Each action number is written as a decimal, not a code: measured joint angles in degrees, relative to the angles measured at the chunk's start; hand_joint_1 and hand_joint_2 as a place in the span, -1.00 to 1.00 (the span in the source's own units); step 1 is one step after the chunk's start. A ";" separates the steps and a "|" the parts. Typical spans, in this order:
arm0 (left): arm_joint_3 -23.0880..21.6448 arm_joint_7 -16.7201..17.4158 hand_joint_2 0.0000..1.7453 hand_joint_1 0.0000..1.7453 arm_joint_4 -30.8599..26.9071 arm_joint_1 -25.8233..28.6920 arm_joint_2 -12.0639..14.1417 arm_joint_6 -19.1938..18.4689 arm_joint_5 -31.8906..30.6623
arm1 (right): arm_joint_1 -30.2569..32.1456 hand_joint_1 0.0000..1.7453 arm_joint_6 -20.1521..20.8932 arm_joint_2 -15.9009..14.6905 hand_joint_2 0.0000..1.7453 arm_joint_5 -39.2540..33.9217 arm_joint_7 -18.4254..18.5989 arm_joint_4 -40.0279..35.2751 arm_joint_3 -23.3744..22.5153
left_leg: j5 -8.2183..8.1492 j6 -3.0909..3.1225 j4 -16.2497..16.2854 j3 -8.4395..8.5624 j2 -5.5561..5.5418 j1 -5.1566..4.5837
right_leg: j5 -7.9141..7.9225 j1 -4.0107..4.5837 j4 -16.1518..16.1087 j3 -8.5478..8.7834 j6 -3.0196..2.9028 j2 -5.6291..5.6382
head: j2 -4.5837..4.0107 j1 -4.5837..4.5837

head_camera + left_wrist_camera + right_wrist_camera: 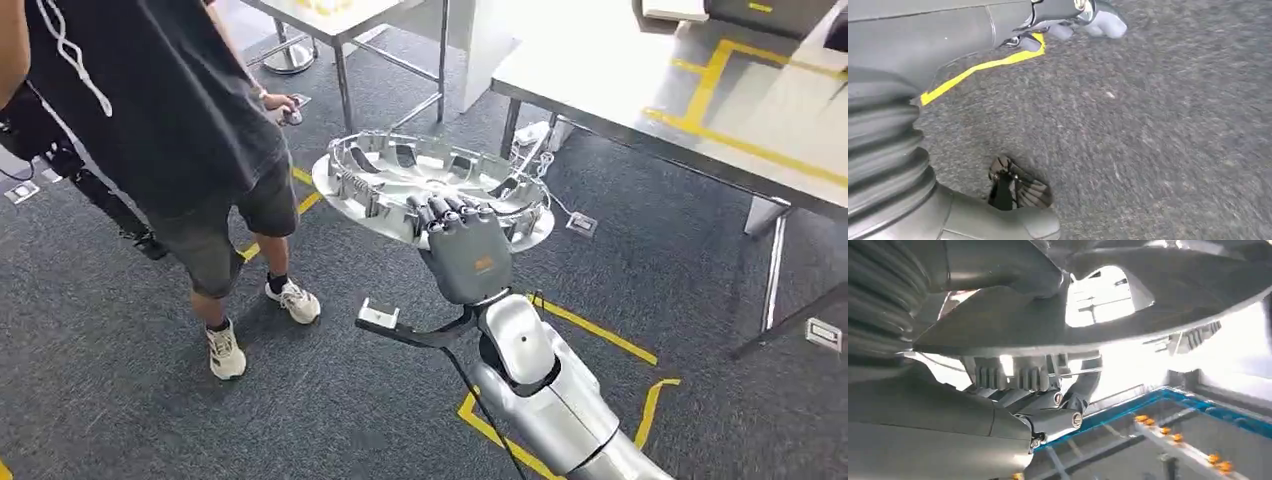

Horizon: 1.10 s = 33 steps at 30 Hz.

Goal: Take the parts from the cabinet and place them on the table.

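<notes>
Silver-grey plastic, round and dished: the part (432, 185) looks like a wheel cover, inner side up, with ribs, clips and cut-outs round the rim. It's up in the air over the carpet floor (120, 410), carried by the right hand (462, 243), fingers (447, 211) curled over the near rim and into the dish; right wrist view shows the thumb side under the rim, so it's pinched at the edge. The grey bench (620, 90) is ahead and to the right, well apart from the part. Handling guess: light, thin, fairly stiff but flexes some; wide disc held at one edge, so it'll want to tip away from the hand. Smooth face likely slippery; clips and ribs look snappable, so set down flat, no dropping. Best hold is the rim between spokes or at a cut-out, as now. Left hand (1068, 20) hangs by the floor near a yellow tape line (978, 67); fingers are open, holding nothing. A person (170, 130) stands close on the left, near the part.
</notes>
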 joint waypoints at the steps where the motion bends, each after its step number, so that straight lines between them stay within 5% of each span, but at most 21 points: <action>1: 0.00 0.05 1.00 -1.00 0.00 0.08 0.00 0.00 0.00 | 0.10 1.00 0.00 0.09 1.00 0.02 -0.09 0.00 0.02 | -2.09 -0.23 4.15 -2.01 -1.09 0.02 | 0.00 -0.18 0.02 -0.04 0.00 0.75 | 0.00 -0.04; 3: 0.00 0.02 1.00 -1.00 0.00 0.34 0.02 0.00 -0.04 | 0.44 1.00 0.00 0.13 1.00 0.02 -0.13 0.11 0.04 | -4.72 -0.69 12.31 -6.30 -1.42 0.15 | -0.02 -0.38 0.11 -0.04 0.00 2.40 | 0.00 -0.02; 4: 0.00 -0.02 1.00 -1.00 0.00 0.41 0.04 0.00 -0.09 | 0.44 1.00 0.04 0.13 1.00 0.02 -0.09 0.26 0.04 | -3.93 -0.82 12.92 -6.95 -1.42 0.27 | -0.05 -0.53 0.23 -0.04 0.05 3.33 | 0.00 0.00; 5: 0.00 -0.17 1.00 -1.00 -0.02 0.39 0.06 -0.02 -0.20 | 0.47 1.00 0.09 0.13 1.00 0.02 -0.11 0.35 0.04 | -1.98 -1.00 11.03 -6.28 -1.46 0.41 | -0.15 -0.74 0.44 -0.05 0.26 4.23 | 0.00 0.00; 7: 0.00 -0.50 1.00 -1.00 -0.07 0.31 0.11 -0.17 -0.37 | 0.51 1.00 0.13 0.13 1.00 0.00 -0.11 0.48 0.04 | 3.36 -1.50 1.86 -2.16 -2.53 1.00 | -0.59 -1.30 1.16 -0.07 1.02 5.94 | 0.00 0.00; 8: 0.00 -0.55 1.00 -1.00 -0.04 0.32 0.13 -0.18 -0.44 | 0.50 1.00 0.15 0.13 1.00 0.00 -0.09 0.50 0.04 | 4.56 -1.95 -2.29 -0.41 -5.32 1.66 | -0.91 -1.40 1.73 -0.40 1.57 6.61 | 0.00 -0.02; 9: 0.00 -0.54 1.00 -1.00 -0.02 0.32 0.06 -0.35 -0.46 | 0.30 1.00 0.15 0.15 1.00 0.02 -0.07 0.50 0.04 | 3.40 -1.71 -3.37 0.07 -7.06 1.78 | -1.22 -1.12 2.78 -1.19 2.15 7.49 | 0.00 -0.22; 13: 0.00 -0.57 1.00 -1.00 -0.07 0.20 0.04 -0.33 -0.37 | 0.67 1.00 0.11 0.09 1.00 0.02 -0.11 0.52 0.04 | 3.80 0.44 -2.95 -0.11 -4.08 1.59 | -0.40 -1.69 2.10 -1.99 3.43 9.66 | 0.00 -0.18; 15: 0.00 -0.57 1.00 -1.00 -0.11 0.08 0.11 -0.28 -0.35 | 0.55 1.00 0.18 0.07 1.00 0.00 -0.18 0.55 0.04 | 3.76 1.10 -3.01 -0.07 -2.84 1.34 | -2.34 -0.96 5.44 -3.46 3.71 2.85 | 0.00 0.64; 17: 0.00 -0.50 1.00 -1.00 -0.11 0.31 0.09 -0.13 -0.20 | 0.48 1.00 0.15 0.18 1.00 0.02 -0.24 0.57 0.15 | 3.60 1.39 -3.00 -0.08 -1.14 0.91 | -6.87 -1.04 14.95 -8.07 3.91 1.09 | 0.00 0.70; 19: 0.00 -0.46 1.00 -1.00 -0.11 0.35 0.17 -0.07 -0.15 | 0.47 1.00 0.15 0.15 1.00 0.02 -0.24 0.70 0.20 | 3.45 1.61 -3.00 -0.04 0.52 0.63 | -7.98 -1.00 20.22 -10.66 3.70 0.97 | 0.00 0.74; 20: 0.00 -0.46 1.00 -1.00 -0.11 0.30 0.17 -0.07 -0.13 | 0.47 1.00 0.15 0.15 1.00 0.02 -0.24 0.76 0.20 | 3.38 1.66 -3.00 0.06 1.23 0.47 | -6.74 -0.90 18.79 -9.99 3.43 0.94 | 0.00 0.74; 22: 0.00 -0.37 1.00 -1.00 -0.11 0.16 0.13 -0.04 -0.13 | 0.41 1.00 0.18 0.15 1.00 0.02 -0.22 0.76 0.20 | 3.09 1.77 -3.00 0.48 2.77 0.16 | -2.11 -0.29 9.30 -4.80 2.30 0.06 | 0.00 0.74; 23: 0.00 -0.35 1.00 -1.00 -0.11 0.15 0.04 -0.04 -0.13 | 0.28 1.00 0.18 0.15 1.00 0.02 -0.20 0.76 0.20 | 2.93 1.72 -3.02 0.76 3.46 0.05 | -0.41 0.41 3.91 -1.77 1.33 -2.22 | 0.00 0.79; 24: 0.00 -0.33 1.00 -1.00 -0.07 0.14 -0.13 -0.04 -0.13 | 0.13 1.00 0.18 0.15 1.00 0.00 -0.20 0.76 0.17 | 2.79 1.47 -3.10 0.84 4.08 -0.24 | -1.49 1.01 2.93 -1.38 0.59 -4.48 | 0.00 0.55; 28: 0.00 -0.13 1.00 -1.00 -0.02 -0.09 -0.40 -0.07 -0.17 | -0.19 1.00 0.02 -0.09 1.00 0.02 -0.18 0.74 0.02 | 2.62 0.33 -3.88 1.78 6.85 -0.06 | -0.86 1.32 1.57 -1.42 0.00 -1.57 | 0.00 0.70; 29: 0.00 -0.15 1.00 -1.00 -0.04 -0.15 -0.37 -0.11 -0.17 | 0.07 1.00 0.00 -0.06 1.00 0.00 -0.18 0.76 -0.07 | 2.21 -0.10 -3.64 1.95 5.45 0.14 | -0.09 0.34 0.42 -0.29 0.04 -0.88 | 0.00 0.68; 30: 0.00 -0.17 1.00 -1.00 -0.07 -0.15 -0.35 -0.28 -0.22 | -0.13 1.00 0.00 -0.11 1.00 -0.04 -0.05 0.81 -0.13 | 1.03 -0.32 -1.82 1.30 2.01 0.09 | 0.00 0.17 0.07 0.00 -0.20 -0.24 | 0.00 0.55; 31: 0.00 -0.15 1.00 -1.00 -0.04 -0.12 -0.35 -0.48 -0.22 | -0.20 1.00 -0.02 -0.02 1.00 -0.07 0.00 0.89 -0.13 | -0.87 -0.49 1.60 -0.36 -0.05 0.16 | 0.17 0.00 0.08 -0.04 -0.51 0.39 | 0.00 0.42; 33: 0.00 -0.13 1.00 -1.00 -0.04 0.14 -0.26 -0.55 -0.13 | 0.03 1.00 -0.04 0.02 1.00 0.04 -0.15 1.03 -0.09 | -4.15 -0.86 9.73 -4.57 -1.31 0.27 | 0.07 -0.09 0.17 -0.06 -0.61 2.06 | 0.00 0.35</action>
